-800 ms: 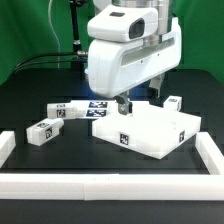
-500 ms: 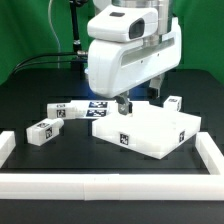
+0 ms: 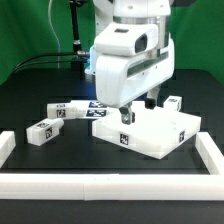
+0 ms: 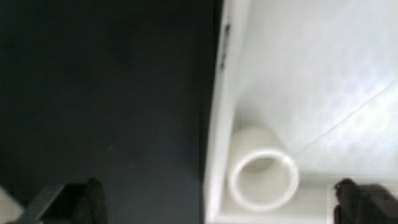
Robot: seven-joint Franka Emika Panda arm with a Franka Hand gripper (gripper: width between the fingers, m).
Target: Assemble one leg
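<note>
Three small white legs with marker tags lie on the black table: one point(image 3: 40, 131) at the exterior view's left, one point(image 3: 66, 112) behind it, one point(image 3: 175, 103) at the right behind the panel. The large flat white panel point(image 3: 155, 135) lies in the middle. My gripper point(image 3: 137, 108) hangs open over the panel's back left corner, holding nothing. In the wrist view the open gripper point(image 4: 217, 200) straddles the panel's edge point(image 4: 311, 90), one dark fingertip point(image 4: 75, 200) over the table, the other over the panel. A round corner socket point(image 4: 263, 178) lies between them.
The marker board point(image 3: 97, 103) lies behind the panel, partly hidden by the arm. A low white wall point(image 3: 110, 186) runs along the front and up both sides of the table. Green backdrop and cables stand behind.
The arm has dropped lower and turned a little over the panel's back left corner. The legs and the panel have not moved.
</note>
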